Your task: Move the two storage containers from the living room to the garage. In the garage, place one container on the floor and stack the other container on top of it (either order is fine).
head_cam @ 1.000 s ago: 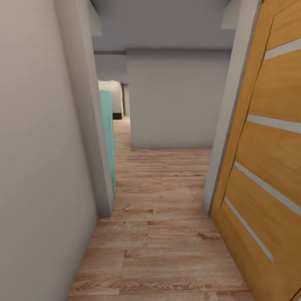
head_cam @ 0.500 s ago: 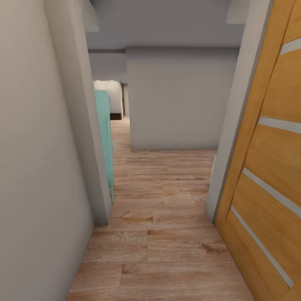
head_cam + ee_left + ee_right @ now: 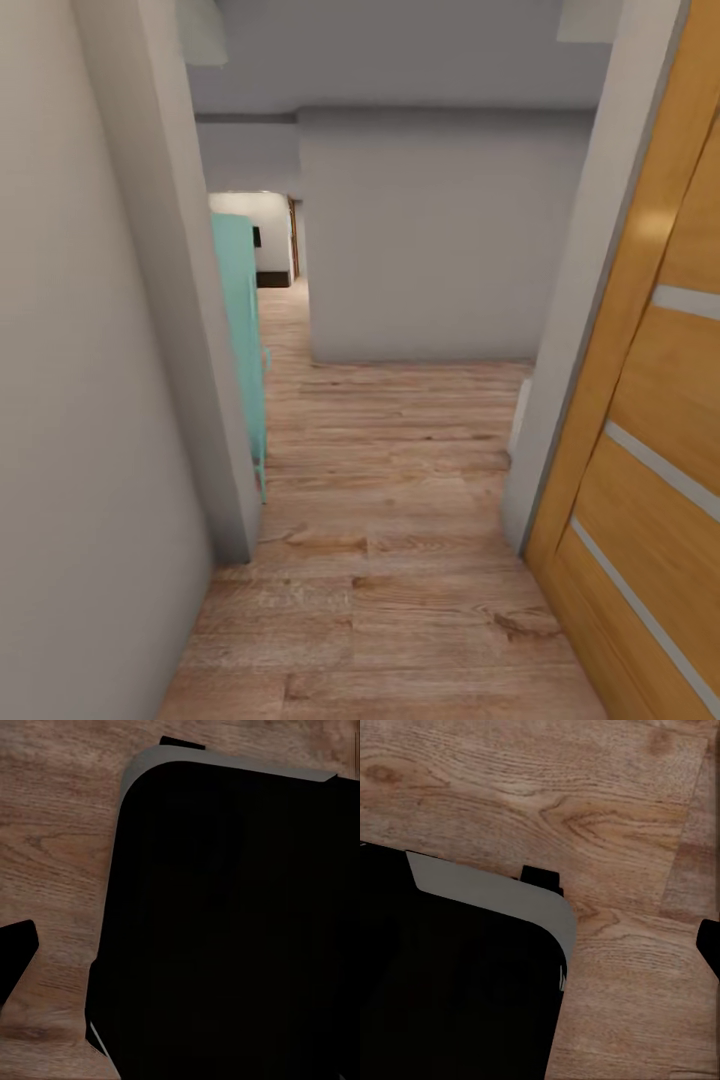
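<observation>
The two storage containers are out of view. I am in a narrow corridor with a light wood-plank floor (image 3: 400,560). An orange-wood door (image 3: 650,400) with pale stripes stands open along the right side. In the left wrist view, one dark fingertip (image 3: 15,960) shows at the frame's edge beside my black base (image 3: 225,930), over the planks. The right wrist view has a dark fingertip (image 3: 711,945) at its edge, with the base (image 3: 450,990) and its grey rim alongside. Nothing is held by either gripper.
A pale grey wall (image 3: 90,400) runs close on the left, ending at a corner with a teal panel (image 3: 240,330) behind it. A grey wall block (image 3: 430,240) faces me ahead. The passage continues left of it toward a lit room (image 3: 270,240).
The whole head view has shifted: I have rolled forward along the corridor. The left wall corner and the orange door have slid outward and look nearer.
</observation>
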Motion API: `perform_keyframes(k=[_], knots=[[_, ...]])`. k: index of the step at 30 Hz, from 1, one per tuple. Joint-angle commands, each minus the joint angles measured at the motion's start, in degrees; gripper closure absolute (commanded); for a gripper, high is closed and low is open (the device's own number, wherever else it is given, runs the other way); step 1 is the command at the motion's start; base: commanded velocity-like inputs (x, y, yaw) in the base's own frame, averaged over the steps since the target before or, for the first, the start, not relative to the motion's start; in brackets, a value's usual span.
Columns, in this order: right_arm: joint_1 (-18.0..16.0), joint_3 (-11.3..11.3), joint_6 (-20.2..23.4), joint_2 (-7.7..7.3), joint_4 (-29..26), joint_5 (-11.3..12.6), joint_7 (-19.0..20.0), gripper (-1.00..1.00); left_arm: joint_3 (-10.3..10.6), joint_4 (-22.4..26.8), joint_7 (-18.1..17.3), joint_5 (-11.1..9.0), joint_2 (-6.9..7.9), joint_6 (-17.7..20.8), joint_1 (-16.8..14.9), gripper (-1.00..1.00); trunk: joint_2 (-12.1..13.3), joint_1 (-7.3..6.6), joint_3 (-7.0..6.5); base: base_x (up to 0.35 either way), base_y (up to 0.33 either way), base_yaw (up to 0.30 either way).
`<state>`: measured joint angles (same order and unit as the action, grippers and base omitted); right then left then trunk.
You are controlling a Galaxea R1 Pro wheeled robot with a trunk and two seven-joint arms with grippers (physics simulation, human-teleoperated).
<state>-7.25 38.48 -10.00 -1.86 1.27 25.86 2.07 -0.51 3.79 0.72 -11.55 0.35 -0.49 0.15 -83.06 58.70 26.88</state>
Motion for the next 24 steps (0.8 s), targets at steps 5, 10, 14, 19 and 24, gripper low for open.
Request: perform_keyframes(k=[5,10,14,19,24], knots=[[0.0,0.5,-0.3,0.02,0.1,0.6,0.2,-1.0,0.0,0.1,0.1,-0.3,0.04,-0.1,0.0,-1.0,0.0,0.03,0.05,0.32,-0.036,0.0],[0.0,0.5,-0.3,0.02,0.1,0.6,0.2,-1.0,0.0,0.1,0.1,-0.3,0.01,-0.1,0.0,-1.0,0.0,0.03,0.05,0.299,-0.127,0.0],[0.0,0.5,-0.3,0.02,0.1,0.6,0.2,-1.0,0.0,0.1,0.1,-0.3,0.06,-0.1,0.0,-1.0,0.0,0.03,0.05,0.298,-0.129,0.0],[0.0,0.5,-0.3,0.02,0.1,0.6,0.2,-1.0,0.0,0.1,0.1,-0.4,0.06,0.0,0.0,-1.0,0.0,0.03,0.05,0.314,-0.045,0.0],[0.0,0.5,-0.3,0.02,0.1,0.6,0.2,-1.0,0.0,0.1,0.1,-0.4,0.09,0.4,0.0,-1.0,0.0,0.03,0.05,0.321,-0.006,0.0]])
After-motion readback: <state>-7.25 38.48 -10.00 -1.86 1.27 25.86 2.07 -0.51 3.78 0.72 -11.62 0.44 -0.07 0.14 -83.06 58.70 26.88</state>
